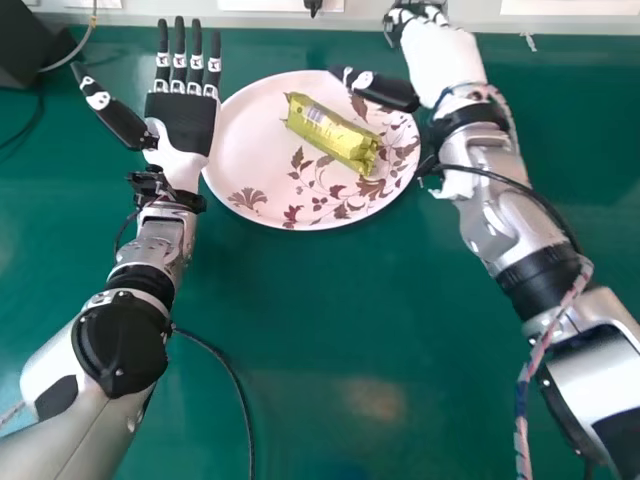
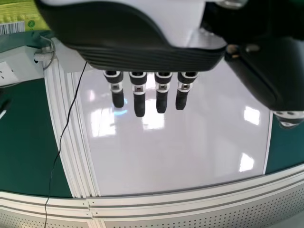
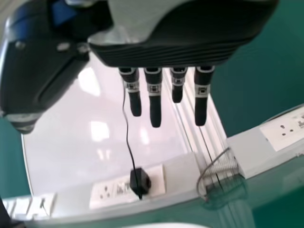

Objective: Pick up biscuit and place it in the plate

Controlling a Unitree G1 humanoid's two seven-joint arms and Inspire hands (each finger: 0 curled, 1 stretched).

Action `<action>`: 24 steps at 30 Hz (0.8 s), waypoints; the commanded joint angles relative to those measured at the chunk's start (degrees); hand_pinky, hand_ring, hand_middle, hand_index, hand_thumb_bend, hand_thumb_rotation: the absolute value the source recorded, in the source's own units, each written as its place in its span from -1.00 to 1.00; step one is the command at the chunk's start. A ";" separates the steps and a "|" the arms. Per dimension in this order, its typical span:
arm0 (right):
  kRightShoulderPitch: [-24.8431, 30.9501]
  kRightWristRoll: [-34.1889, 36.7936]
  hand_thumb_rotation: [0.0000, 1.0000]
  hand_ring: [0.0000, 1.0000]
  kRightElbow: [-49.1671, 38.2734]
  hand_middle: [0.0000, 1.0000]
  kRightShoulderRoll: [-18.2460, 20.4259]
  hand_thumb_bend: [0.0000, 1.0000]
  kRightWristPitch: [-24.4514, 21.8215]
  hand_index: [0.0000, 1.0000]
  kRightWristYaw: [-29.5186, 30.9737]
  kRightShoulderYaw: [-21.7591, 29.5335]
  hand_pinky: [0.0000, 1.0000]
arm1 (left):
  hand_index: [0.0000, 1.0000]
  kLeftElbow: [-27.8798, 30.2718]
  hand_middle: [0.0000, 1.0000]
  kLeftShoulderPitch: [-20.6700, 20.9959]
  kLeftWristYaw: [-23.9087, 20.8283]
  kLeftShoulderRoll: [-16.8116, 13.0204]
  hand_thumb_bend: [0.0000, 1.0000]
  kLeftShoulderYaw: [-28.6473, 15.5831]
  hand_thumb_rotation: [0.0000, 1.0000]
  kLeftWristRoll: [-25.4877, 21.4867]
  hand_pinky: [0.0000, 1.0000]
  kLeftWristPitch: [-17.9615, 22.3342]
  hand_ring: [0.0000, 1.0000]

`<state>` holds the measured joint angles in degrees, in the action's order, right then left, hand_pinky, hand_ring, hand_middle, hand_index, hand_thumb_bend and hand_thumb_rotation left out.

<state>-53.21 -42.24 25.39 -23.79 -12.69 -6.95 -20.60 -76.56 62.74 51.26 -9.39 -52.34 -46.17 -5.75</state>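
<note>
Your plate (image 1: 240, 150) sits between both hands, probably for easy reach. Your right hand (image 1: 440, 50) is open, fingers straight, likely so nothing snags; left hand (image 1: 183, 125) is open too. Biscuit (image 1: 333, 133) lies between them, plated, so no grip needed imo.

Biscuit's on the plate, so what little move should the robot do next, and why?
Probably ease the right hand away from the plate: the biscuit already lies on it, and that hand holds nothing, its thumb by the rim.
</note>
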 commanded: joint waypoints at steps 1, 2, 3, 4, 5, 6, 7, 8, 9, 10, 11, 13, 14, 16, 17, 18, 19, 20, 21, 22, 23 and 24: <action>2.37 0.86 -0.29 0.46 -3.44 0.68 -1.09 1.00 -0.16 0.83 0.71 2.03 0.49 | 1.00 0.34 0.99 -0.09 0.66 -0.11 0.99 0.40 0.18 0.18 0.89 0.13 0.84; 3.08 1.16 -0.28 0.46 -4.75 0.68 -1.26 1.00 -0.12 0.82 0.94 2.77 0.50 | 1.00 0.33 0.98 -0.10 0.63 -0.13 0.98 0.41 0.17 0.19 0.88 0.08 0.83; 3.77 1.47 -0.28 0.46 -5.96 0.68 -1.37 1.00 0.00 0.82 1.02 3.51 0.50 | 1.00 0.33 0.98 -0.10 0.58 -0.15 0.98 0.44 0.16 0.23 0.89 0.07 0.83; 4.44 1.83 -0.28 0.46 -7.22 0.68 -1.44 1.00 -0.11 0.83 1.34 4.26 0.50 | 1.00 0.33 0.97 -0.10 0.56 -0.16 0.97 0.47 0.13 0.27 0.88 0.10 0.83; 5.11 2.13 -0.28 0.46 -8.51 0.68 -1.51 1.00 -0.36 0.83 1.74 4.94 0.50 | 1.00 0.32 0.97 -0.08 0.48 -0.16 0.97 0.43 0.12 0.22 0.88 0.02 0.83; 5.77 2.39 -0.28 0.46 -9.72 0.68 -1.57 1.00 -0.61 0.83 2.13 5.62 0.49 | 1.00 0.32 0.97 -0.07 0.50 -0.14 0.96 0.39 0.10 0.16 0.88 -0.04 0.84; 6.41 2.53 -0.28 0.46 -10.88 0.68 -1.69 1.00 -0.93 0.83 2.69 6.22 0.49 | 1.00 0.32 0.97 -0.07 0.59 -0.12 0.95 0.35 0.09 0.10 0.88 -0.16 0.84; 7.02 2.65 -0.28 0.46 -12.04 0.68 -1.83 1.00 -1.25 0.83 3.28 6.79 0.49 | 1.00 0.31 0.97 -0.07 0.59 -0.11 0.94 0.33 0.09 0.07 0.88 -0.20 0.85; 7.62 2.77 -0.28 0.46 -13.24 0.67 -2.01 1.00 -1.54 0.83 3.95 7.33 0.49 | 1.00 0.32 0.98 -0.08 0.55 -0.08 0.93 0.37 0.09 0.13 0.88 -0.04 0.86; 8.42 3.22 -0.28 0.45 -14.78 0.67 -2.20 1.00 -1.58 0.83 4.65 8.14 0.48 | 1.00 0.34 0.98 -0.06 0.33 -0.07 0.91 0.39 0.09 0.16 0.86 -0.01 0.87; 8.95 3.52 -0.28 0.45 -15.79 0.67 -2.30 1.00 -1.57 0.82 5.11 8.69 0.48 | 1.00 0.34 0.97 -0.04 0.16 -0.07 0.90 0.41 0.09 0.19 0.85 0.00 0.87; 9.90 4.12 -0.27 0.45 -17.62 0.67 -2.23 1.00 -1.81 0.81 5.83 9.82 0.48 | 1.00 0.37 0.95 -0.03 0.30 -0.06 0.89 0.47 0.07 0.22 0.83 -0.01 0.88; 10.30 4.40 -0.28 0.47 -18.47 0.68 -2.12 1.00 -2.09 0.83 6.25 10.34 0.50 | 1.00 0.37 0.94 -0.03 0.58 -0.05 0.88 0.43 0.05 0.16 0.83 -0.12 0.88; 11.18 4.80 -0.28 0.46 -20.20 0.67 -1.89 1.00 -2.57 0.82 6.80 11.32 0.49 | 1.00 0.36 0.94 -0.02 0.25 -0.03 0.86 0.42 0.03 0.18 0.82 0.05 0.88; 11.50 4.87 -0.27 0.45 -20.95 0.67 -1.75 1.00 -2.85 0.81 7.15 11.62 0.48 | 1.00 0.36 0.94 -0.02 0.14 -0.08 0.86 0.43 0.03 0.20 0.81 0.09 0.88; 11.81 4.88 -0.27 0.45 -21.63 0.67 -1.65 1.00 -3.06 0.81 7.47 11.88 0.48 | 1.00 0.36 0.94 -0.04 0.26 -0.12 0.85 0.44 0.02 0.21 0.81 0.06 0.88; 12.10 4.91 -0.27 0.46 -22.25 0.68 -1.62 1.00 -3.20 0.82 7.75 12.11 0.49 | 1.00 0.36 0.95 -0.05 0.43 -0.16 0.84 0.45 0.03 0.22 0.81 0.01 0.88; 12.41 4.98 -0.27 0.46 -22.90 0.68 -1.58 1.00 -3.46 0.83 8.11 12.39 0.50 | 1.00 0.35 0.95 -0.07 0.51 -0.19 0.84 0.47 0.03 0.25 0.80 -0.01 0.88; 12.70 5.14 -0.27 0.46 -23.49 0.67 -1.47 1.00 -3.75 0.83 8.40 12.72 0.50 | 1.00 0.36 0.95 -0.10 0.50 -0.20 0.84 0.54 0.04 0.33 0.78 0.10 0.88; 13.01 5.43 -0.27 0.45 -24.10 0.67 -1.26 1.00 -4.05 0.82 8.58 13.13 0.49 | 1.00 0.36 0.95 -0.12 0.54 -0.22 0.85 0.60 0.04 0.40 0.78 0.14 0.88; 13.33 5.68 -0.28 0.45 -24.62 0.67 -1.09 1.00 -4.24 0.83 8.62 13.49 0.49 | 1.00 0.35 0.96 -0.13 0.51 -0.27 0.85 0.62 0.04 0.43 0.79 0.06 0.88; 13.68 6.15 -0.30 0.45 -25.06 0.67 -0.91 1.00 -4.12 0.82 8.50 13.93 0.50 | 1.00 0.35 0.95 -0.15 0.75 -0.28 0.85 0.63 0.04 0.43 0.80 0.01 0.88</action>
<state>-40.80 -36.96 2.00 -24.98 -16.69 1.50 -7.80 -76.55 62.74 51.32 -9.43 -52.33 -46.14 -5.74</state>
